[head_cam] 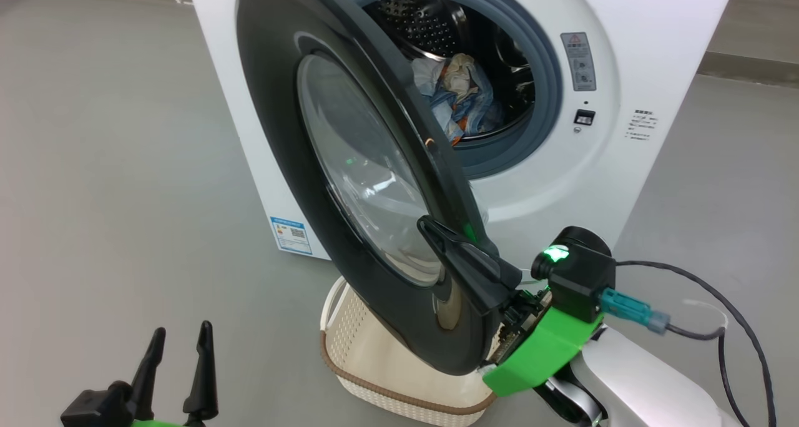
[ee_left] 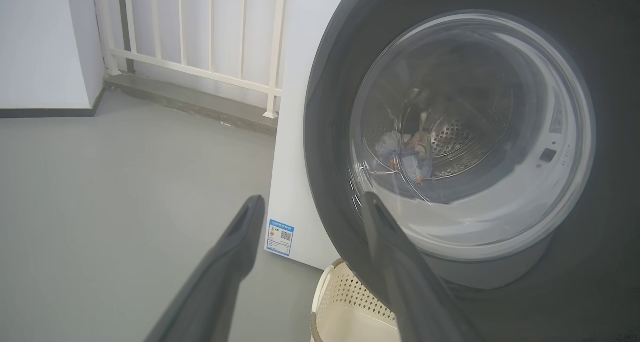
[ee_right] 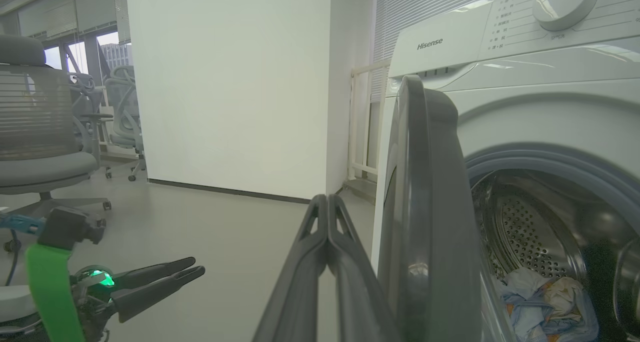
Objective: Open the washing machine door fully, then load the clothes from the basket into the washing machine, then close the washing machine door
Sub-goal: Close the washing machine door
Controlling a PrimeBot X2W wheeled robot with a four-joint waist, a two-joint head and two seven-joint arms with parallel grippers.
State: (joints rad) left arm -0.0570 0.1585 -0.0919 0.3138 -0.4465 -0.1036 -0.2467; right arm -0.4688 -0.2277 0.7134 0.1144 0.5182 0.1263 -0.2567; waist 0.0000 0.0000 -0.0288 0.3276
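Observation:
The white washing machine stands ahead with its round black door swung about halfway out toward me. Light blue and orange clothes lie in the steel drum, and I see the clothes again low in the right wrist view. My right gripper is shut and empty, its fingers lying along the door's outer face near the lower edge, just left of the door rim. My left gripper hangs open and empty at the lower left, apart from the door. The cream basket sits on the floor under the door.
Grey floor spreads to the left of the machine. A blue label marks its lower front, and a white railing stands behind it. Office chairs are across the room. A black cable trails from my right wrist.

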